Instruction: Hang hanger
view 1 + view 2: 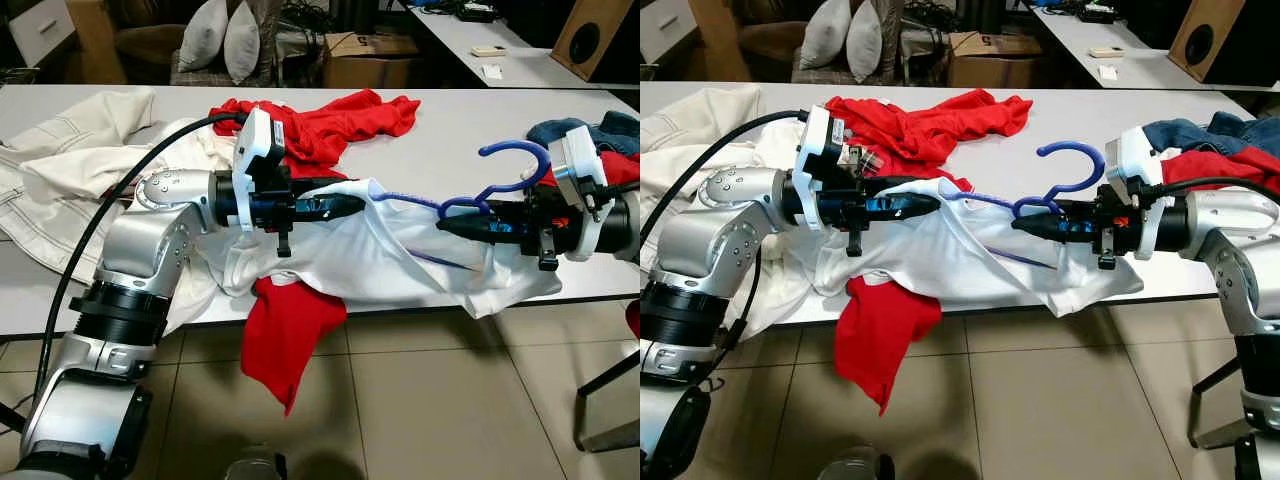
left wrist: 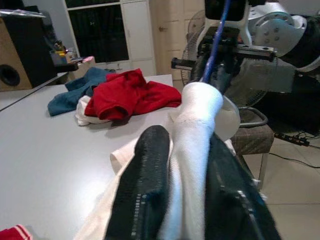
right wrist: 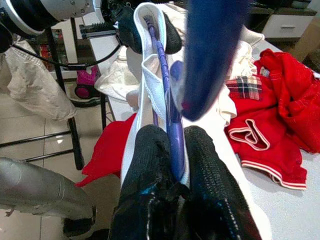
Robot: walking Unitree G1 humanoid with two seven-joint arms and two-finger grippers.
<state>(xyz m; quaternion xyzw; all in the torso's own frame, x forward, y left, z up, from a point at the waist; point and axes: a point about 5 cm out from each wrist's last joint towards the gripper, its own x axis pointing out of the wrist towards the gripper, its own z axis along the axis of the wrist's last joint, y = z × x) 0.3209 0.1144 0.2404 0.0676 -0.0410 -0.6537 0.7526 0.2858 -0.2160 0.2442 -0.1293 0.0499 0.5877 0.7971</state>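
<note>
The white table [image 1: 120, 290] is carrying a white shirt [image 1: 940, 255] hanging over its front edge, with open floor below. The blue hanger [image 1: 1060, 185] is lying partly inside that shirt. The left gripper [image 1: 350, 203] is pinching shirt fabric; the right gripper [image 1: 1025, 222] is clamping the hanger's neck. Keeping both pulls level should avoid snagging the collar.

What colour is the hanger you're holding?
Blue; the hanger shows best in the left eye view, its hook standing clear above the table.
</note>
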